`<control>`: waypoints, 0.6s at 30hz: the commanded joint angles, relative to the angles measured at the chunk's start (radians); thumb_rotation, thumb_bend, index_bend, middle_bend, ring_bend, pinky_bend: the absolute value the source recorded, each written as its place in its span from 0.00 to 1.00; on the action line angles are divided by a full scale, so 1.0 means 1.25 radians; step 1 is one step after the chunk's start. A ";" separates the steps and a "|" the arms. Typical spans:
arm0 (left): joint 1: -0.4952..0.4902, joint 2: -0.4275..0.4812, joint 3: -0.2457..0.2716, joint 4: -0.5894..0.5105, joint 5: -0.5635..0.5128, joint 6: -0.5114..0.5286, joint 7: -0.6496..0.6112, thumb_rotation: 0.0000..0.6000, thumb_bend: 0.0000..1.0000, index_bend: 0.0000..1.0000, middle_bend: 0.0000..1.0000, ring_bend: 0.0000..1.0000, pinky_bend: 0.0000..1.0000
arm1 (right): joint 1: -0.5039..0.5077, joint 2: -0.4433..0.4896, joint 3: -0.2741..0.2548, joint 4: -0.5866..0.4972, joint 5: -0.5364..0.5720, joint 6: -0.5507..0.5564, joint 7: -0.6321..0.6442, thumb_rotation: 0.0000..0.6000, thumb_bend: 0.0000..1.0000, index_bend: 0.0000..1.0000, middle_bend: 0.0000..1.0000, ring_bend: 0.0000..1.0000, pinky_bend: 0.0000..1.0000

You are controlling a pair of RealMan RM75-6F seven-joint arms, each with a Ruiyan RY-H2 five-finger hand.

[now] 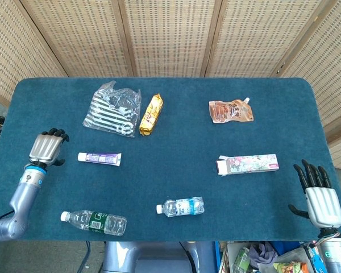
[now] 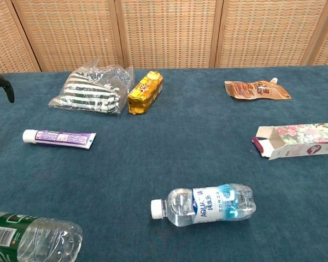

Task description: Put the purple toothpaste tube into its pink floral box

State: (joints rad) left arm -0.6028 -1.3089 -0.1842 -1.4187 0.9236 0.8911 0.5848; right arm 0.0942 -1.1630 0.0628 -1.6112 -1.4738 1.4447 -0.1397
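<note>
Your purple toothpaste tube [image 1: 99,158] lies flat on the left half of the blue table [image 1: 176,136], well apart from its pink floral box [image 1: 248,164] on the right.

The tube's white cap points toward your left hand [image 1: 47,147], which hovers just beside it with fingers spread and holding nothing; only its dark fingertips [image 2: 4,87] show at the edge of the chest view. The box lies on its side with its open flap end facing the tube. Your right hand [image 1: 319,196] sits at the near right corner, fingers apart and empty. Behind the tube are a striped plastic bag [image 1: 112,107] and a yellow snack packet [image 1: 150,115]; a brown spouted pouch [image 1: 231,111] lies behind the box. Near you lie a small Aqua water bottle [image 1: 181,207] and a green-labelled bottle [image 1: 94,222].
</note>
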 commanded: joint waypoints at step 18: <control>-0.090 -0.145 0.031 0.086 -0.088 0.000 0.112 1.00 0.23 0.36 0.25 0.18 0.29 | -0.002 0.006 0.001 0.001 -0.005 0.007 0.031 1.00 0.00 0.00 0.00 0.00 0.00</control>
State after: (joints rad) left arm -0.7081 -1.4826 -0.1485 -1.3169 0.8200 0.8948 0.7186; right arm 0.0912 -1.1552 0.0645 -1.6108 -1.4799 1.4544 -0.1016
